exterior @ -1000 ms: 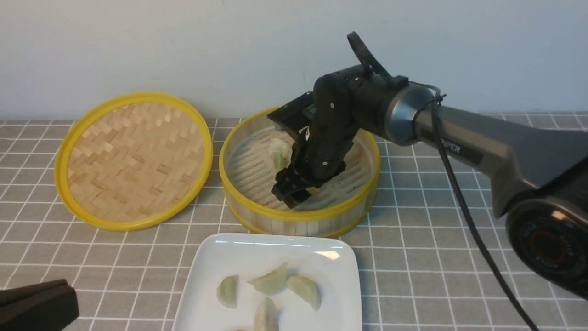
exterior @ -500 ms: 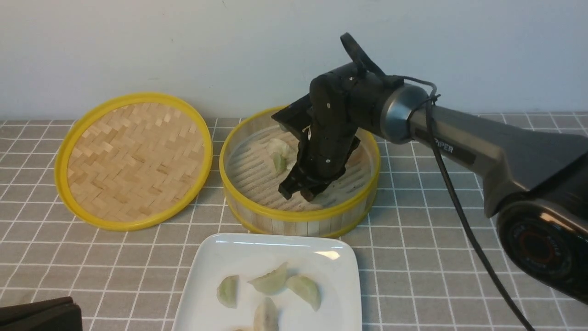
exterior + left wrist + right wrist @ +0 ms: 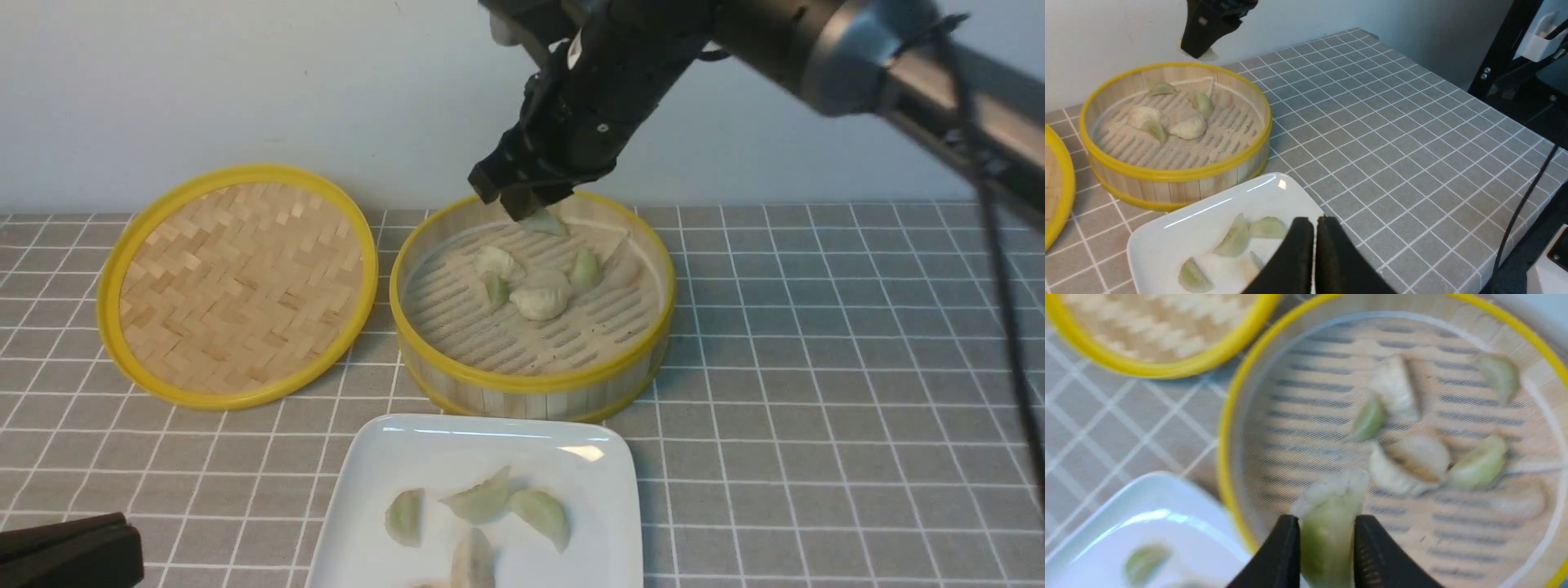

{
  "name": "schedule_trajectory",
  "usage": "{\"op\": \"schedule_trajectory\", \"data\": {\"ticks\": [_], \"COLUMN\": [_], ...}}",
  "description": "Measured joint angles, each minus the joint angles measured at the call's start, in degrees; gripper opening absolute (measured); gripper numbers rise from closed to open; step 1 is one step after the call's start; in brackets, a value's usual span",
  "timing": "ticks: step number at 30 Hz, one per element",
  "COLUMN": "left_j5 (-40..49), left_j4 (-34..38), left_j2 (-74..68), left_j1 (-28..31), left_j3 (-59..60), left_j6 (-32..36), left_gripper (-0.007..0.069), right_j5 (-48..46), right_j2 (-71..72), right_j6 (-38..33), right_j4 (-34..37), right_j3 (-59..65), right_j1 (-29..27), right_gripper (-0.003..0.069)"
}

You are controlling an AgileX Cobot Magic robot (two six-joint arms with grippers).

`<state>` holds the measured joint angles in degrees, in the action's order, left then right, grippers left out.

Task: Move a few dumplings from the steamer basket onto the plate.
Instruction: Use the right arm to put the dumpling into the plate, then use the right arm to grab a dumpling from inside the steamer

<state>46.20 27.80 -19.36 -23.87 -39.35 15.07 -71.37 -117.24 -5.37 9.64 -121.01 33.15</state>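
Observation:
My right gripper (image 3: 522,204) hangs high above the near part of the steamer basket (image 3: 531,384), shut on a pale green dumpling (image 3: 1331,506) that stands pinched between its fingers. Several more dumplings (image 3: 539,298) lie on the basket's slatted floor. In front of the basket is the white plate (image 3: 490,433), with several dumplings (image 3: 482,500) on it. My left gripper (image 3: 1314,222) is shut and empty, high above the table. In the front view it shows at the bottom left corner.
The woven bamboo lid (image 3: 237,282) with a yellow rim lies flat to the left of the basket. A grey checked cloth (image 3: 816,408) covers the table. A pale wall rises right behind the basket and lid.
My right gripper has shut on a dumpling down in the basket and lifted it almost straight up, out of the basket. The left gripper has stayed where it was.

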Motion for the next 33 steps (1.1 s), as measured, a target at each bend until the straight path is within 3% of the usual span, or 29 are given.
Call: {"op": "schedule_trajectory", "data": {"ticks": [7, 12, 19, 26, 29, 33], "left_j5": [-1.9, -3.1, -3.2, -3.2, -3.2, -3.2], "left_j4": [-0.1, -0.4, -0.5, -0.5, -0.5, -0.6], "left_j2": [0.0, 0.0, 0.0, 0.0, 0.0, 0.0], "left_j1": [0.0, 0.0, 0.0, 0.0, 0.0, 0.0], "left_j3": [0.1, 0.1, 0.1, 0.1, 0.1, 0.1], "left_j6": [1.4, 1.5, 1.5, 1.5, 1.5, 1.5], "left_gripper": [-0.0005, -0.0005, -0.0005, -0.0005, -0.0005, -0.0005], "right_j5": [-0.2, -0.1, 4.1, 6.6, 6.8, 7.1], "right_j2": [12.6, 12.9, 8.5, 3.6, 3.6, 3.6], "right_j6": [-1.2, -1.3, -1.3, -1.3, -1.3, -0.7], "right_j4": [6.2, 7.0, 7.3, 8.9, 8.2, 2.3], "right_j3": [19.7, 31.3, 35.8, 35.9, 34.6, 27.7], "right_j1": [1.9, 5.8, 9.6, 9.9, 9.9, 9.4], "right_gripper": [0.0149, 0.0149, 0.0179, 0.0398, 0.0444, 0.0461]}}
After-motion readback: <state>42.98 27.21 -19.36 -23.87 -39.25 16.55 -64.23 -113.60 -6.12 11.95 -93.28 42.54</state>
